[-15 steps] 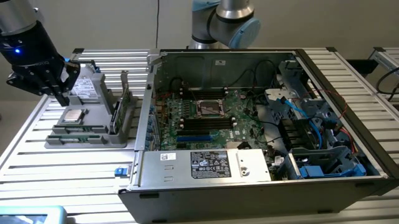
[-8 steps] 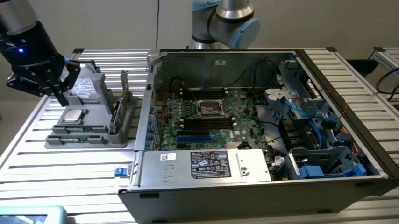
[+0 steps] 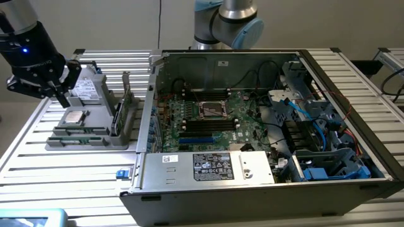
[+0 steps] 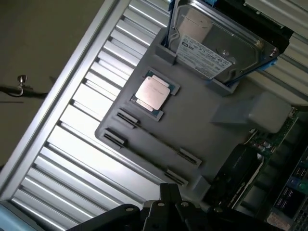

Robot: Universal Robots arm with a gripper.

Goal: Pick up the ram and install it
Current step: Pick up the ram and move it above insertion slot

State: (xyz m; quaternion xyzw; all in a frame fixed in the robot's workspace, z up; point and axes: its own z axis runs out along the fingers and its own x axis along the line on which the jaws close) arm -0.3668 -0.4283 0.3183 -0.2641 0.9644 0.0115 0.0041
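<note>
My gripper [image 3: 62,98] hangs at the exterior view's left, above the front part of the grey parts tray [image 3: 94,144]. Its fingers are shut with nothing between them; in the wrist view the gripper [image 4: 168,191] has its tips pressed together over the tray's edge [image 4: 192,120]. The ram [image 3: 77,140] appears as a thin greenish stick standing on edge in the tray's front slot, and as a dark thin line [image 4: 147,158] between two clips in the wrist view. The gripper is well above it and apart from it.
The tray also holds a CPU [image 3: 74,117] [image 4: 153,94], a hard drive [image 3: 85,87] [image 4: 216,48] and an upright green card with bracket [image 3: 126,109]. To the right lies the open computer case [image 3: 189,165] with its motherboard [image 3: 211,120]. Everything rests on a slatted aluminium table [image 3: 57,175].
</note>
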